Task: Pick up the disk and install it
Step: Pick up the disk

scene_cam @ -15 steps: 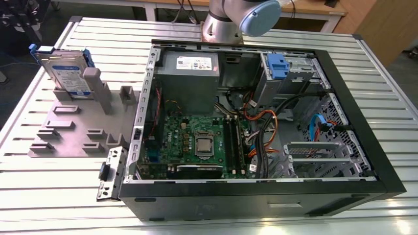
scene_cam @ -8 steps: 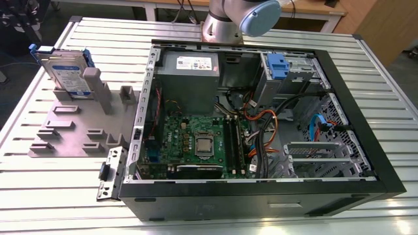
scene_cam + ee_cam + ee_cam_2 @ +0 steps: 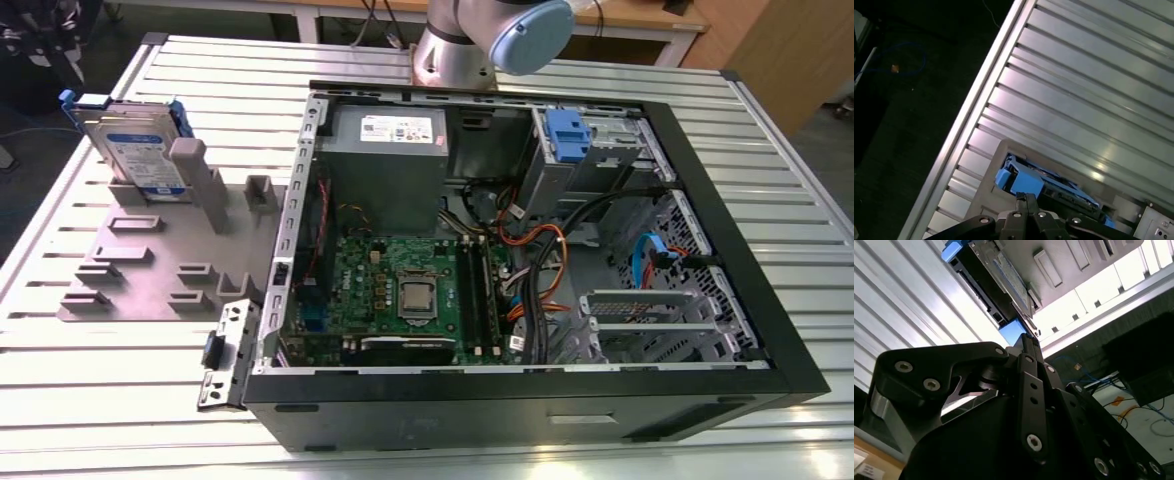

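Closest to my cameras is the claw (image 3: 1027, 342), its two fingers drawn together to a single point with nothing between them. I read it as closed and empty. In both wrist views that point lines up with the blue end tab of the disk (image 3: 1004, 271), but with a clear gap, so there is no contact.

The disk stands on its short end in a slot of the grey holder (image 3: 147, 270), at the exterior view's left. Standing it this way leaves one blue tab on top and free, and I judge that is why: the tab offers a narrow edge to pinch, which a drive lying flat would not. The holder sits flat on the slatted worktop (image 3: 107, 400), just beside the computer case (image 3: 534, 410).

Farther off, the case lies on its side with the panel off and its inside open from above. At its far end another blue carrier (image 3: 567, 135) sits in the drive bay. The install has not begun.
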### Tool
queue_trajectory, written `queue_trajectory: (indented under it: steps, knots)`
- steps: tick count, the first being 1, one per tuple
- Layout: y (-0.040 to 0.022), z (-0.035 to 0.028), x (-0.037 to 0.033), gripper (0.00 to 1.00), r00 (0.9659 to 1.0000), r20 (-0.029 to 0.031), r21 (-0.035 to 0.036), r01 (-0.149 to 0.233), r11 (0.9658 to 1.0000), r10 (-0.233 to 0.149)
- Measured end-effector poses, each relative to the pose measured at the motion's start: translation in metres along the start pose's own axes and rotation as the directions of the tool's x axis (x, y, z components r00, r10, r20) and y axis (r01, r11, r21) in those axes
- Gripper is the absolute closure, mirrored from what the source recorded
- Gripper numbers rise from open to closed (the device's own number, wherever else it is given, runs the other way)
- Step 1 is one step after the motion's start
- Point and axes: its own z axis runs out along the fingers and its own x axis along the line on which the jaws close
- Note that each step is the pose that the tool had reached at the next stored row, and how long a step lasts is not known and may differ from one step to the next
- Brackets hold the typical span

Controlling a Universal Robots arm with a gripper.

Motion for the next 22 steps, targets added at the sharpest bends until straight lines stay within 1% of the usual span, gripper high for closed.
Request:
queue_trajectory:
  steps: [2,4,7,10,14,15,22]
  knots:
    - [0.0000,0.0000,0.0000,0.89,0.9995,-0.0014,-0.0003,0.031,0.9995,-0.031]
    - [0.0000,0.0000,0.0000,0.89,0.9981,-0.0030,-0.0006,0.062,0.9981,-0.062]
    - [0.0000,0.0000,0.0000,0.89,0.9940,-0.0051,-0.0012,0.109,0.9940,-0.109]
    - [0.0000,0.0000,0.0000,0.89,0.9878,-0.0073,-0.0019,0.155,0.9879,-0.155]
    - [0.0000,0.0000,0.0000,0.89,0.9761,-0.0101,-0.0030,0.217,0.9762,-0.217]
    - [0.0000,0.0000,0.0000,0.89,0.9745,-0.0105,-0.0031,0.224,0.9745,-0.224]
    - [0.0000,0.0000,0.0000,0.89,0.9742,-0.0106,-0.0031,0.226,0.9742,-0.226]
